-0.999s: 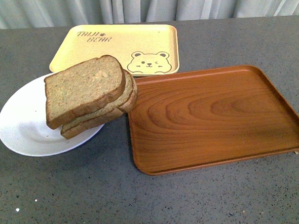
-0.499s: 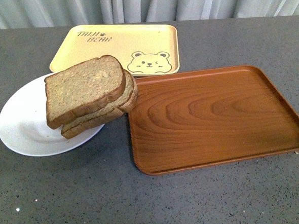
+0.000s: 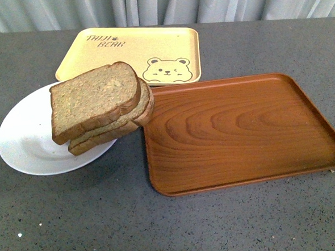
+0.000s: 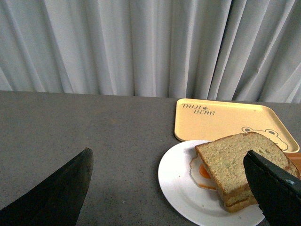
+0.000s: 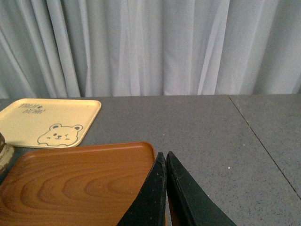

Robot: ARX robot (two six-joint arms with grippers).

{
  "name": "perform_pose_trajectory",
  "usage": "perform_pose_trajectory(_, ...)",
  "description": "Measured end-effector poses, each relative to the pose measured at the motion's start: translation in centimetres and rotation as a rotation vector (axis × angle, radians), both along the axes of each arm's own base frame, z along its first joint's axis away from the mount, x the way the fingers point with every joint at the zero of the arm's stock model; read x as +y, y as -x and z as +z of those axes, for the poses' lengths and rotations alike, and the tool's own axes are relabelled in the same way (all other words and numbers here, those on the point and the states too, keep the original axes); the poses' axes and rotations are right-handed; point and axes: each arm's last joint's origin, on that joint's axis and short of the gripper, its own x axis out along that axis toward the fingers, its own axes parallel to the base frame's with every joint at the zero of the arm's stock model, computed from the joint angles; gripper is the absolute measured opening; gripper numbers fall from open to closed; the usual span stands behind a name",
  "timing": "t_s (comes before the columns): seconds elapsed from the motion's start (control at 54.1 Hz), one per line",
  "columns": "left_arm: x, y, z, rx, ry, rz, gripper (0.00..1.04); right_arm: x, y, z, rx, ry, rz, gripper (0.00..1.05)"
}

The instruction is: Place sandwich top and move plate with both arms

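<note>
The sandwich top (image 3: 95,98) lies on a second bread slice at the right side of the white plate (image 3: 26,140), and the stack overhangs the plate's rim towards the brown tray. In the left wrist view a fried egg (image 4: 200,170) peeks out under the sandwich top (image 4: 240,157) on the plate (image 4: 181,188). My left gripper (image 4: 168,154) is open and empty, back from the plate, with its fingers wide on either side. My right gripper (image 5: 163,154) is shut on nothing, back from the brown tray. Neither arm shows in the front view.
A brown wood-grain tray (image 3: 241,129) lies right of the plate, its left edge close to the bread. A pale yellow bear-printed tray (image 3: 129,51) sits behind both. Grey curtains (image 5: 150,47) hang at the table's far edge.
</note>
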Motion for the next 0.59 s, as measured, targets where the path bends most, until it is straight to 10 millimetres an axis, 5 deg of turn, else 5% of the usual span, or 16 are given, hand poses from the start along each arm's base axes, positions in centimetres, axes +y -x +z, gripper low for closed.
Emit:
perform_pose_trajectory(0.481,0.0,0.0,0.0,0.0,0.0,0.0,0.96,0.0,1.4,-0.3,0.006,0.0,0.001,0.02)
perform_pose_trajectory(0.592,0.0,0.0,0.0,0.0,0.0,0.0,0.96,0.0,1.4,-0.3,0.005,0.001,0.001,0.19)
